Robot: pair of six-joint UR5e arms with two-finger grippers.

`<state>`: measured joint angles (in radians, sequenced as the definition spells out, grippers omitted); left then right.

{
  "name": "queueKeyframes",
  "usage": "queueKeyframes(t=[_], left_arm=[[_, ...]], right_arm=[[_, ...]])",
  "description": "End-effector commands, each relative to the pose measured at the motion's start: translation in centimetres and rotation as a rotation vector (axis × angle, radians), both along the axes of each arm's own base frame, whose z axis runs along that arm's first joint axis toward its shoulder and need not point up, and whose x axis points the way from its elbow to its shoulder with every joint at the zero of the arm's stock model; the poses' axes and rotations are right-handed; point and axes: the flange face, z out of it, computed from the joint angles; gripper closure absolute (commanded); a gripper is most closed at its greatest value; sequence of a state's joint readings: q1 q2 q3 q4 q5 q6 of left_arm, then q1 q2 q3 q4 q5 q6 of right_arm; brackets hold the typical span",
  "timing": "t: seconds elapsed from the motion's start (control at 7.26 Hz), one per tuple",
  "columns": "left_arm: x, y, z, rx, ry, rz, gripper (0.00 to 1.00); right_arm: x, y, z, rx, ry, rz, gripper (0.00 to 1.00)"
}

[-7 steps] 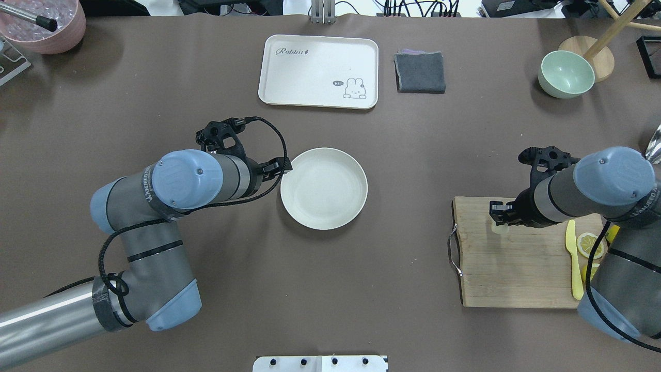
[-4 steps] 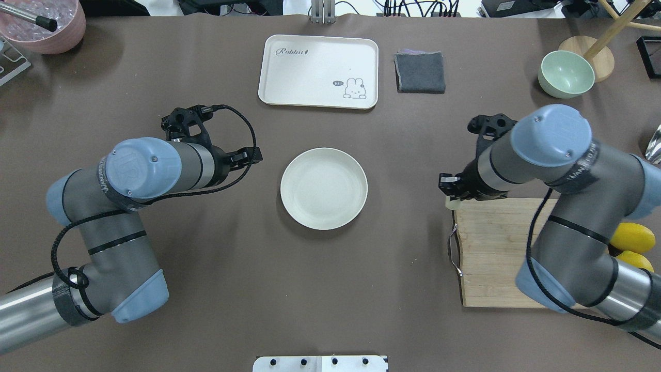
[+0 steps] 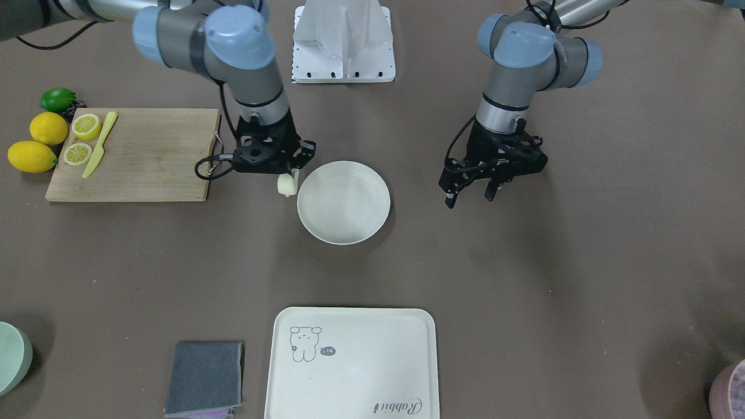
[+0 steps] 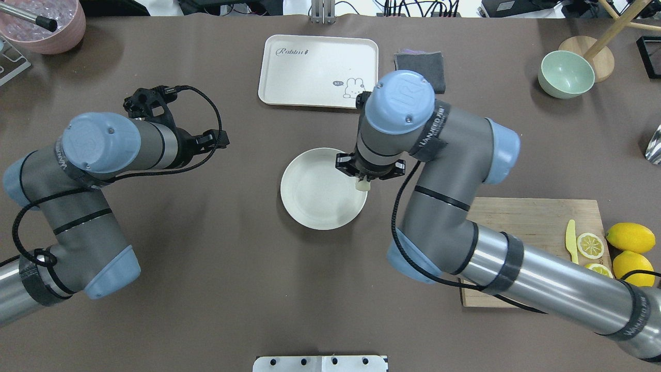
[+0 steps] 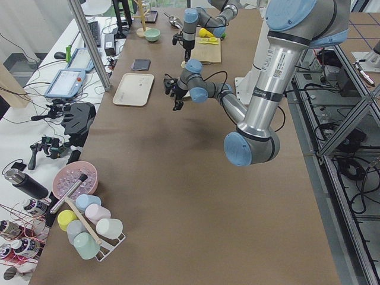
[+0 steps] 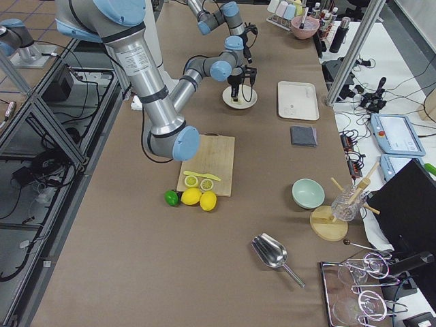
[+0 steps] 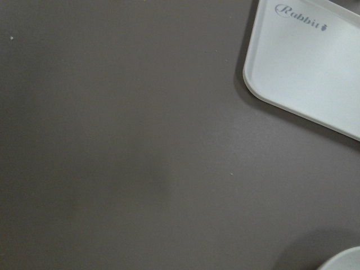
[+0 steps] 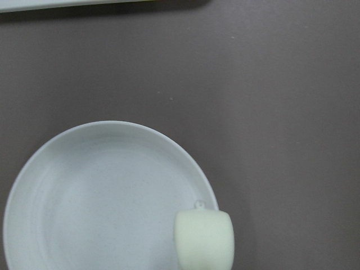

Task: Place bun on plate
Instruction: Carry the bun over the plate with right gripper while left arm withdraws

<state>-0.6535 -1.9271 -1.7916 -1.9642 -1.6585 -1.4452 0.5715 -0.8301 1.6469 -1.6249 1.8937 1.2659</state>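
Note:
The pale cream bun (image 4: 362, 186) hangs in my right gripper (image 3: 289, 176), which is shut on it. It sits just above the right rim of the round off-white plate (image 4: 315, 199), half over the dish and half over the table. The right wrist view shows the bun (image 8: 203, 241) over the plate's (image 8: 101, 197) lower right edge. Nothing lies in the plate (image 3: 343, 205). My left gripper (image 3: 470, 196) hovers open over bare table to the plate's left, holding nothing.
A cream rabbit tray (image 4: 318, 71) and a grey cloth (image 4: 435, 59) lie behind the plate. At the right a wooden cutting board (image 4: 537, 227) carries lemon slices (image 4: 590, 245) and a yellow knife (image 4: 569, 242). Whole lemons (image 4: 630, 237) lie beside it. A green bowl (image 4: 566, 74) stands far right.
My right arm has swung left from the cutting board, carrying the bun to the plate's right rim. My left arm has drawn back to the left, away from the plate.

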Motion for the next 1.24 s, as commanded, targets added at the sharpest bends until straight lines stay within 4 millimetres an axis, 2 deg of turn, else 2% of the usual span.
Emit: queueKeyframes(t=[0.0,0.14,0.28,0.41,0.55,0.69,0.96,1.1], left_arm=[[-2.4,-2.1,1.5,0.031,-0.049,-0.006,0.02],[-2.8,-2.8,2.1,0.024,-0.061,-0.012,0.02],[-3.1,-3.2,2.6,0.002,-0.053,0.004,0.02],[-3.4,-3.4,2.6,0.009,-0.057,0.011,0.02],[-3.4,-3.5,2.6,0.011,-0.058,0.011,0.02],[-3.7,-3.6,2.7,0.013,-0.061,0.009,0.02],[-3.6,-3.7,2.9,0.01,-0.065,0.009,0.02],[-3.6,-3.7,2.9,0.01,-0.065,0.009,0.02]], right_arm=[[-5.4,-2.1,-1.0,0.033,-0.025,-0.008,0.76],[-6.7,-2.0,-0.2,0.04,-0.034,-0.017,0.75],[-7.2,-1.4,-0.4,0.04,-0.037,-0.025,0.72],[-7.6,-0.8,-0.5,0.035,-0.039,-0.031,0.62],[-8.2,-0.1,-0.4,0.032,-0.038,-0.04,0.43],[-8.8,0.7,-0.3,0.029,-0.035,-0.05,0.32],[-9.0,0.9,-0.2,0.038,-0.03,-0.046,0.04],[-8.8,0.9,-0.4,0.039,-0.033,-0.044,0.01]])
